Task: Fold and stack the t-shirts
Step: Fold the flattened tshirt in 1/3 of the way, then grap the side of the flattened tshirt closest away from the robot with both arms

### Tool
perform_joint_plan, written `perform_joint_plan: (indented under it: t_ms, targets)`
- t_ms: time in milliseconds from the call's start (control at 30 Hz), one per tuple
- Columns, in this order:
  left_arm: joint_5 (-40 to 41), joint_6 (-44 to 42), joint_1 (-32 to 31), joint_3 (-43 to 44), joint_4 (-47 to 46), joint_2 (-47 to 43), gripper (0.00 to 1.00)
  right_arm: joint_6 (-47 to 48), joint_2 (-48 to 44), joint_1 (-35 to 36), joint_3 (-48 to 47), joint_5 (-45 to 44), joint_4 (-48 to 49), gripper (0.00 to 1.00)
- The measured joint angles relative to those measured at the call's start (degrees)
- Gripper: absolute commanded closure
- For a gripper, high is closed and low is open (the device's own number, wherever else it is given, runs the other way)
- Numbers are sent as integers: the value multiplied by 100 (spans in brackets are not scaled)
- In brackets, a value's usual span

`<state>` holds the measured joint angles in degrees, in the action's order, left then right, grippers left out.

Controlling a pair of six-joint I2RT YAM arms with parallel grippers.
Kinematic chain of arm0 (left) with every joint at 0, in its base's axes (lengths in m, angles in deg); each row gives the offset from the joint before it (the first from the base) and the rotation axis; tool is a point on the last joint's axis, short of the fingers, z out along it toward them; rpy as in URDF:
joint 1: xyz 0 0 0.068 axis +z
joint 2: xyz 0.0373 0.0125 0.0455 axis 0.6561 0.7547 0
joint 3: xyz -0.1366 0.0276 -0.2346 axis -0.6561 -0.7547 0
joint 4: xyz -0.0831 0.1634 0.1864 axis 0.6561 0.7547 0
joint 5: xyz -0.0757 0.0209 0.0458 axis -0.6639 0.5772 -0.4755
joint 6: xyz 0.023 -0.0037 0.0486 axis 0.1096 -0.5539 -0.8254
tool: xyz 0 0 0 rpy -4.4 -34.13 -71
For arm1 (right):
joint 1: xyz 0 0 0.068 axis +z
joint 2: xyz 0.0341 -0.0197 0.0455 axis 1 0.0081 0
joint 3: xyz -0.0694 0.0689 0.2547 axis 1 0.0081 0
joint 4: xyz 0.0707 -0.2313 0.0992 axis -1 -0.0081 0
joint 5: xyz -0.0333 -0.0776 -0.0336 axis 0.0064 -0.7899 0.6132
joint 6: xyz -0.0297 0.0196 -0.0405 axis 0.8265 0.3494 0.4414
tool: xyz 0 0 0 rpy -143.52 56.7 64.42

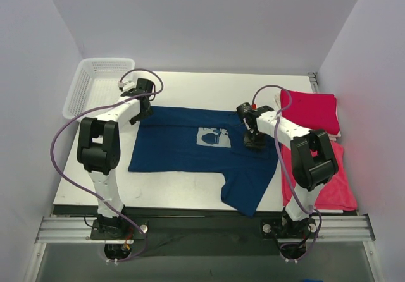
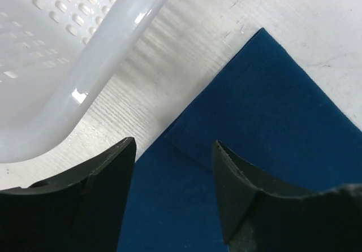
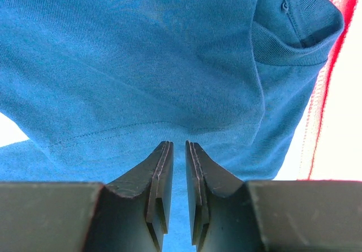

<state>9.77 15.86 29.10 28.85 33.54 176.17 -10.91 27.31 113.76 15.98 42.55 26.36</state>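
Note:
The navy t-shirt (image 1: 183, 146) lies spread on the table, its pale print (image 1: 213, 136) facing up and one part trailing toward the near edge. My left gripper (image 1: 138, 113) hovers open over the shirt's far left corner (image 2: 266, 111); nothing sits between its fingers (image 2: 172, 150). My right gripper (image 1: 255, 141) points down onto the shirt's right side. Its jaws (image 3: 175, 144) are nearly together, with blue cloth (image 3: 141, 65) filling the thin gap. One red t-shirt (image 1: 310, 111) lies folded at the far right, and another (image 1: 335, 181) lies flat nearer me.
A white mesh basket (image 1: 95, 86) stands at the far left corner, right beside the left gripper, its rim (image 2: 68, 54) close in the left wrist view. Red cloth (image 3: 325, 111) borders the navy shirt on the right. Walls enclose the table on three sides.

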Motion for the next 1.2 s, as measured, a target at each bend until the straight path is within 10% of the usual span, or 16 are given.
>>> perform_joint_plan:
  t_ms: [467,967,1200]
  targets:
    - [9,-57,-826,-483,-188,-459,30,-9,-1429,20,732,-470,-9,60]
    - [120,872,-1495,-4376,-232,-4345,30,-566,-4400,175,3244,-520,-22,55]
    - [280,1458,-1495,-4957,275,-4723,30,-933,-4935,560,3731,-173,-15,56]
